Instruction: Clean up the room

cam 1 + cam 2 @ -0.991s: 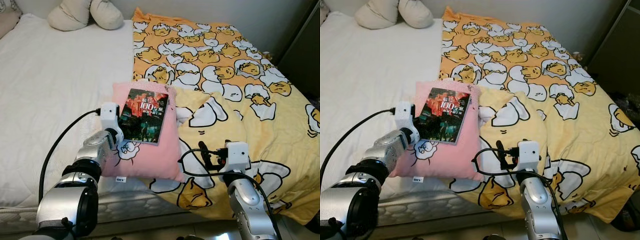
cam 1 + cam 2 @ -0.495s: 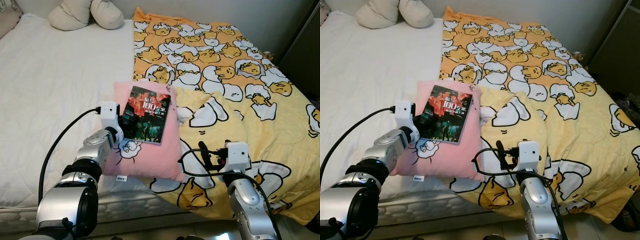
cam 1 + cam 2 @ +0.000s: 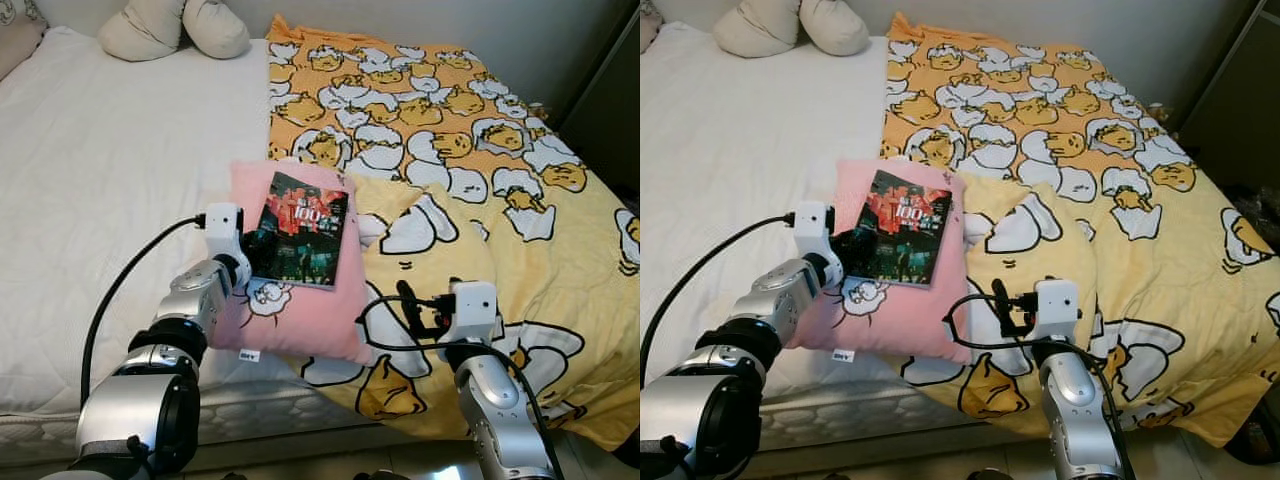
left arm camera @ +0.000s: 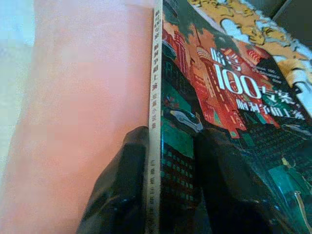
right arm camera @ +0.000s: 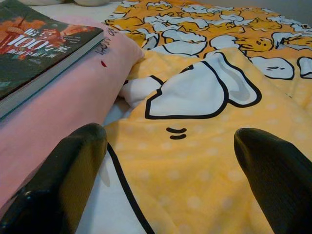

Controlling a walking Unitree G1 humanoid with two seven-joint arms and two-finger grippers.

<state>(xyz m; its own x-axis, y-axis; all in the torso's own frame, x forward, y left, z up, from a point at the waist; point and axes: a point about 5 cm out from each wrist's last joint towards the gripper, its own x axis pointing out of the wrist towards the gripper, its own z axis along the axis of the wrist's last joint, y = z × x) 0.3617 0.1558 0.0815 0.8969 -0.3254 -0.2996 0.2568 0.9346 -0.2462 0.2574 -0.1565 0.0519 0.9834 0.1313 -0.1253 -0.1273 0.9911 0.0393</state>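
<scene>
The left gripper (image 4: pixel 168 183) was clamped on the left edge of a book (image 3: pixel 299 231), one finger (image 4: pixel 119 190) under the spine edge and the other on the cover. The book lay tilted on a pink pillow (image 3: pixel 300 315), its near edge raised a little by the grip and its far part apparently resting on the pillow. The pillow sat on the near part of the bed (image 3: pixel 90 180), straddling the line between the bare white sheet on the left and a yellow blanket (image 3: pixel 470 150) printed with egg figures on the right. Two pale cushions (image 3: pixel 175 28) lay at the far left of the bed.

The right gripper (image 5: pixel 170 180) hovered low over the yellow blanket, to the right of the pillow, its fingers spread wide apart and holding nothing.

The step in hand looked like picking up the book, the one loose thing on the bed, to put it away. The next move would call for lifting it clear of the pillow without letting it pivot or slip from an edge grip, since most of its weight lay beyond the fingers; the free right gripper was near enough to steady the far edge.
</scene>
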